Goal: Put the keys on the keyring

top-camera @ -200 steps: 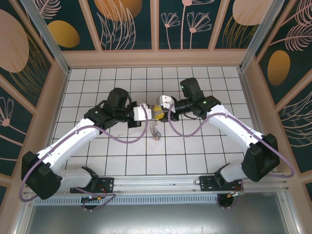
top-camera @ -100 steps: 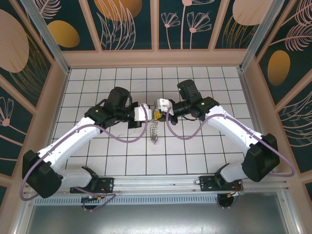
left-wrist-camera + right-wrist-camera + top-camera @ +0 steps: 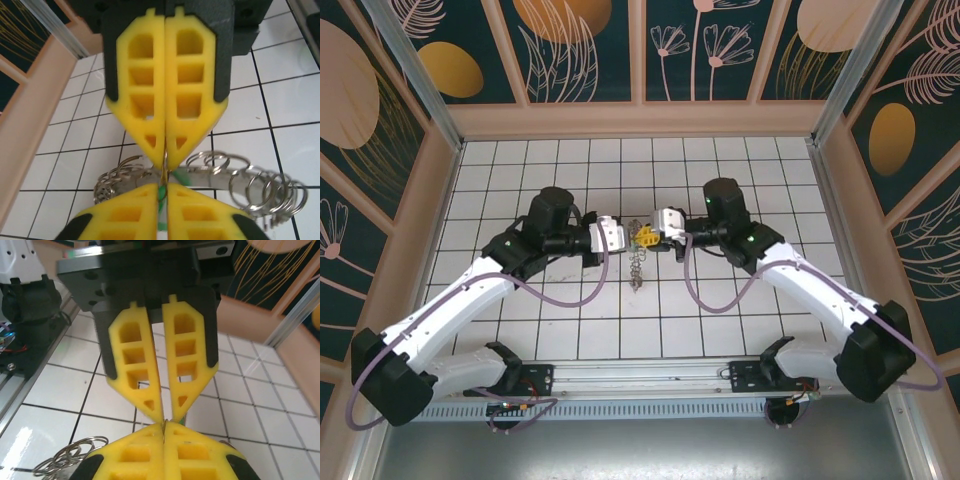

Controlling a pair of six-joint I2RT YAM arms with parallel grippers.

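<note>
1. Your left end effector (image 3: 164, 187) has its yellow foam fingers (image 3: 125, 215) nearly together, with the green key (image 3: 161, 193) wedged in the seam between them. Only a sliver of its plastic head shows.
2. Your right end effector (image 3: 164, 425) meets it tip to tip above the worktop (image 3: 720, 300), its fingers pressed flat together. A thin, brassy loop of wire runs up into its tips. You cannot tell whether it is pinching that wire or just touching it.
3. The keyring (image 3: 250, 182) sits just beyond the two sets of tips. From above it dangles below the meeting point, over the middle tiles.
4. By my reading you are mid-threading: the green key is at the ring, but nothing confirms it is on. Whether the other keys are already threaded cannot be made out among the coils, so treat them as left to do.
5. Materials:
   - The fingers are soft, ribbed foam wedges with cut-out windows, set in hard black holders.
   - The keyring is a floppy string of overlapping, shiny steel loops, slippery and loose.
   - The key head is smooth green plastic.
   - The worktop is glossy white tile with dark grout lines.
</note>
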